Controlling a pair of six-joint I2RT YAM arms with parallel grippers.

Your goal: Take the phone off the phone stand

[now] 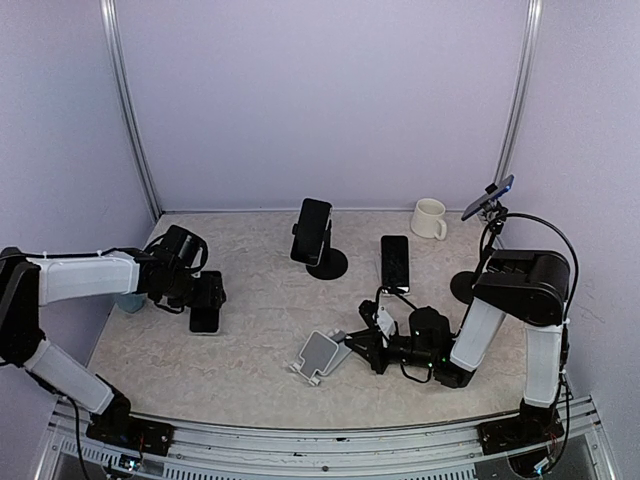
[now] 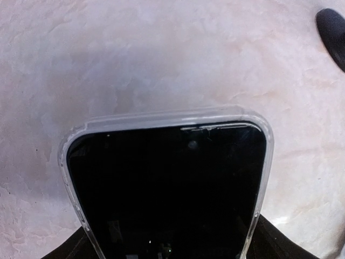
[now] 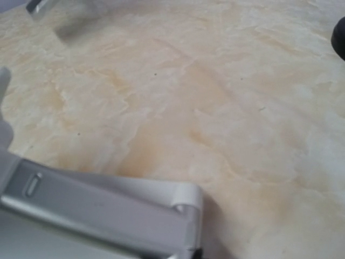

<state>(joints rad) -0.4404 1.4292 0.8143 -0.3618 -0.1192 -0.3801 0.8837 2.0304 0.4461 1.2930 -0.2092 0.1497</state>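
Observation:
In the top view, a black phone (image 1: 205, 318) in a clear case sits low over the table at the left. My left gripper (image 1: 207, 303) is closed around it from behind. In the left wrist view the phone (image 2: 172, 189) fills the lower frame between the jaws, screen up, with its top edge pointing away. The silver phone stand (image 1: 322, 352) is in the near middle, tilted and holding no phone. My right gripper (image 1: 353, 345) is shut on its right edge. In the right wrist view the stand (image 3: 97, 210) crosses the lower left corner.
A second phone (image 1: 313, 230) rests on a black round-based stand (image 1: 328, 265) at the back middle. A third phone (image 1: 395, 262) lies flat to its right. A white mug (image 1: 430, 218) sits at the back right, beside a tall stand (image 1: 465, 287) with a tilted phone (image 1: 488, 198).

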